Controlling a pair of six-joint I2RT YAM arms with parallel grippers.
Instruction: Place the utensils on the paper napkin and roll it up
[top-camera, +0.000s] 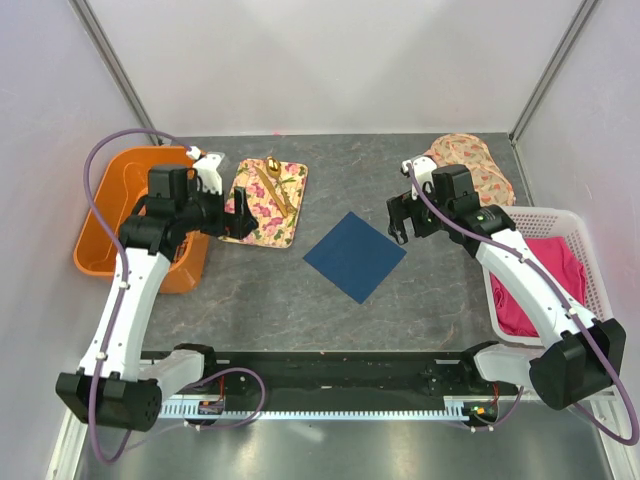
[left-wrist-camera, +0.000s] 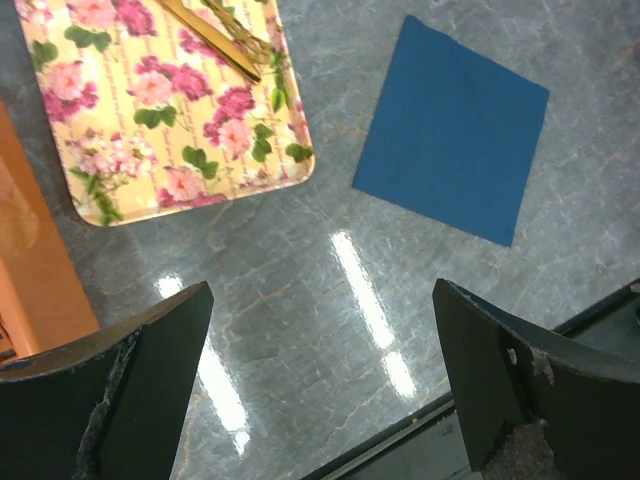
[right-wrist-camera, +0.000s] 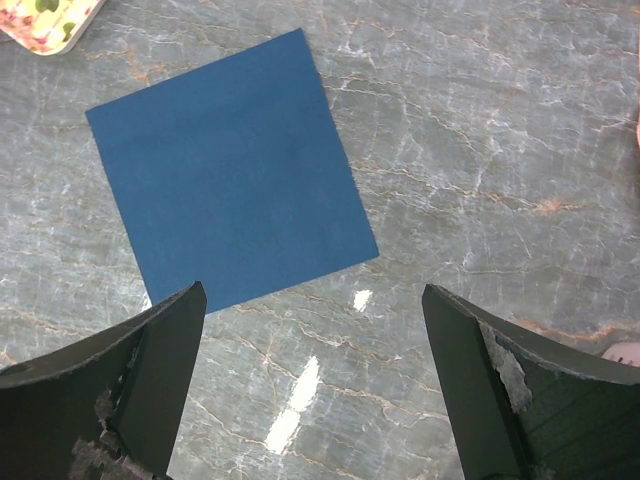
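Utensils (top-camera: 274, 182) of shiny gold metal lie together on the floral tray (top-camera: 282, 228), slanting across its far half; one of them shows an oval bowl at the end farthest from the arms. In the left wrist view only their near ends show, at the top edge of the picture, resting on the tray's flowered surface.

The paper napkin (top-camera: 354, 256) lies flat and unfolded on the grey marbled bench (top-camera: 250, 295), near the middle, turned so that its corners point like a diamond in the top view. It sits to the right of the tray, near it but not touching, with bare bench between them. No utensil is on it yet.

The left tool (left-wrist-camera: 320, 300) hangs at the tray's near left part in the top view. Its two dark fingers stand wide apart, and through the gap the wrist camera shows only bench, with the tray's rounded near corner just beyond. The right tool (right-wrist-camera: 312, 295) hangs just off the napkin's right corner, its fingers likewise spread wide, with the napkin's edge and bare bench showing between them. Neither tool touches anything.

An orange bin (top-camera: 105, 225) stands at the left edge of the bench, beside the left arm. At the right edge, a white basket (top-camera: 590, 245) holds a pink cloth (top-camera: 545, 285).
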